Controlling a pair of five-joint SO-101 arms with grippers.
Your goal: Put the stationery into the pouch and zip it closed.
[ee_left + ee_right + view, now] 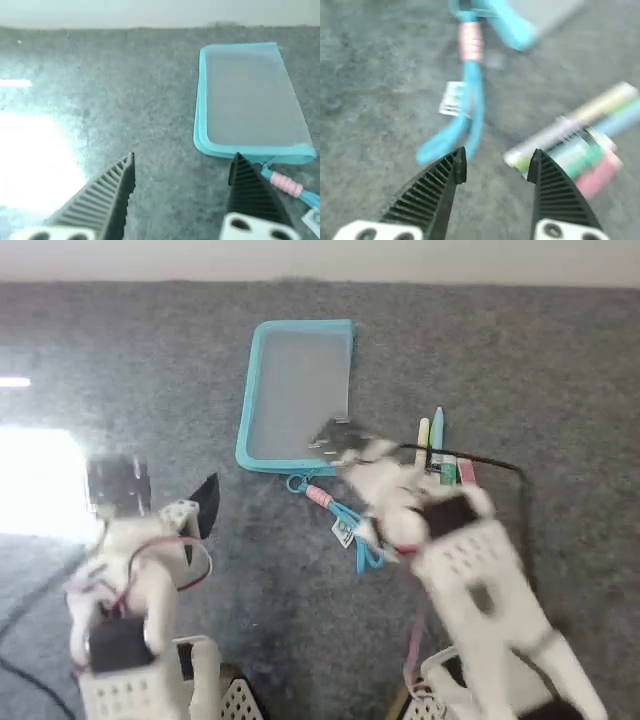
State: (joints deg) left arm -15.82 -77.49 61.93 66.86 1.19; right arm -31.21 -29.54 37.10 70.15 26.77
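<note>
The teal-edged pouch lies flat at the back middle of the grey mat, also seen as the pouch. Its blue strap with a pink bead trails toward the front. Several pens lie in a bunch to the right of the strap. My right arm leans over the strap and pens. My right gripper hangs open, empty, above the mat between the strap loop and the pens. My left gripper is open and empty, left of the pouch's near corner, its dark finger showing.
A bright glare patch covers the mat's left side. A black cable runs past the pens. A white tag hangs on the strap. Open mat lies between the two arms at the front.
</note>
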